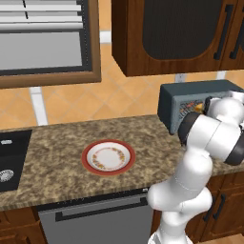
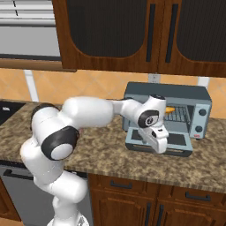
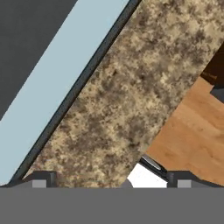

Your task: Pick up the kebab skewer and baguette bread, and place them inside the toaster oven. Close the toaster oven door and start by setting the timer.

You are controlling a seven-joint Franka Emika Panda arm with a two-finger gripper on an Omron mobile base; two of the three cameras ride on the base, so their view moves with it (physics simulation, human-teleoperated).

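so we judge the bread (image 2: pixel 170 109) is loaded; our gripper (image 3: pixel 109 181) hangs wide open and empty above the lowered door (image 2: pixel 176 141); closing and timer remain.

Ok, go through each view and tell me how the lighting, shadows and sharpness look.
Left base view: flat, even light, no glare; the plate casts almost no shadow and its rim pattern is soft. Right base view: the toaster oven interior is dim, with the baguette bread a bright orange spot inside; edges slightly jagged. Hand view: the toaster oven door and the granite counter look coarse and blurry up close.
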